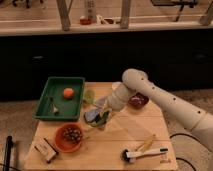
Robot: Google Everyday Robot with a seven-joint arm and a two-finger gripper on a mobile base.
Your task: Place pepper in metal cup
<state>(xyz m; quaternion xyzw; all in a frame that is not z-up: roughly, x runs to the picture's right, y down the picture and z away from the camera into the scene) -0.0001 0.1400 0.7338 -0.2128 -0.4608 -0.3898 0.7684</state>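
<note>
My gripper [103, 116] hangs from the white arm that reaches in from the right, over the middle of the wooden table [125, 135]. It is shut on the green pepper [105, 118], of which only a small green part shows at the tip. The metal cup [93, 116] stands on the table just left of the gripper, touching or almost touching it. The pepper is at the cup's right rim; I cannot tell whether its tip is inside the cup.
A pale green cup [89, 96] stands behind the metal cup. A green tray [52, 102] with an orange ball [68, 92] lies at the left. An orange bowl [70, 136], a small box [45, 149], a dark bowl [138, 100] and a white-handled brush [145, 150] are around.
</note>
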